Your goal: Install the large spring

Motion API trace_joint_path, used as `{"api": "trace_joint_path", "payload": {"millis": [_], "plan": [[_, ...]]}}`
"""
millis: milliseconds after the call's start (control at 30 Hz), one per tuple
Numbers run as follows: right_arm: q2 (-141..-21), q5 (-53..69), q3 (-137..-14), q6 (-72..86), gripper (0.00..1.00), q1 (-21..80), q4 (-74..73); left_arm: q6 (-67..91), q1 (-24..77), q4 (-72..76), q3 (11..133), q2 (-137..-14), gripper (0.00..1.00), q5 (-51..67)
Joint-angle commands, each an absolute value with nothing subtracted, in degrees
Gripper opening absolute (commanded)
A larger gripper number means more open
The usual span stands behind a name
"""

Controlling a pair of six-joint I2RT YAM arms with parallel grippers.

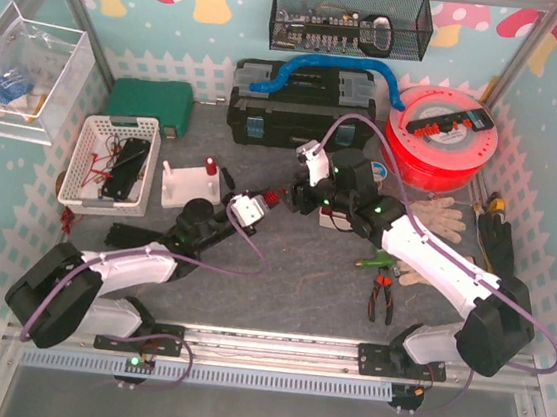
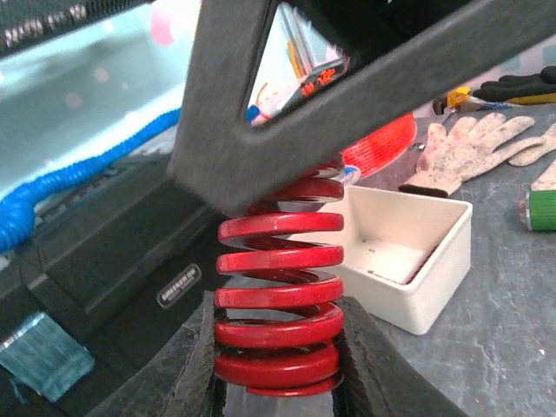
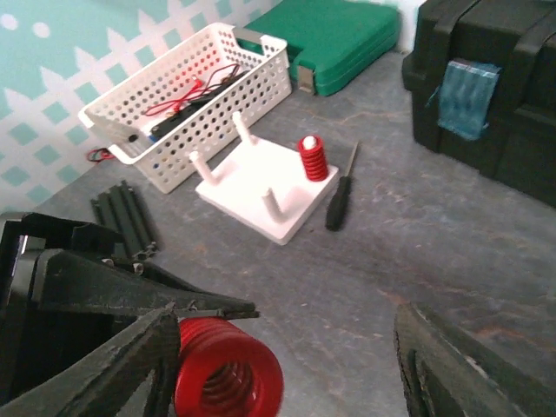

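Large spring clamped in left pincer; right pincer gapes.

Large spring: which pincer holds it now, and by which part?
The left pincer clamps the large spring by its end coils; the right pincer is open around the other end.

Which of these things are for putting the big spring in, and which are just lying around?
For the job: large spring; white peg plate, likely where it goes.
Lying about: pliers, gloves, screwdriver, white basket, green case, black toolbox.
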State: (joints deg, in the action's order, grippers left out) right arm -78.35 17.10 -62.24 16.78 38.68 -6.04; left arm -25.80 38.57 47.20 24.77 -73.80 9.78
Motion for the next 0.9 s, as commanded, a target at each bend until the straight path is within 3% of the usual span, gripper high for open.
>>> {"api": "trace_joint_path", "payload": {"millis": [0, 433, 667, 867], "plan": [[-74.88, 9.83, -62.71, 7.93, 0.69, 37.88, -6.13, -17.04, 36.73, 42.50, 25.01, -71.15, 0.00, 12.61], [-63.31, 11.28, -40.08, -49.21, 0.68, 40.34, 17.03, -3.71, 34.19, 26.65, 29.91, -71.10, 0.00, 24.71], [-66.96, 10.42, -35.08, -66.20, 0.67, 42.43, 28.66, -4.31, 34.22, 22.31, 31.19, -70.04, 0.00, 25.12], [-69.95, 6.50, -35.83, -72.79, 0.66, 45.07, 27.90, -3.98, 34.20, 20.78, 32.98, -71.75, 0.00, 27.02]]}}
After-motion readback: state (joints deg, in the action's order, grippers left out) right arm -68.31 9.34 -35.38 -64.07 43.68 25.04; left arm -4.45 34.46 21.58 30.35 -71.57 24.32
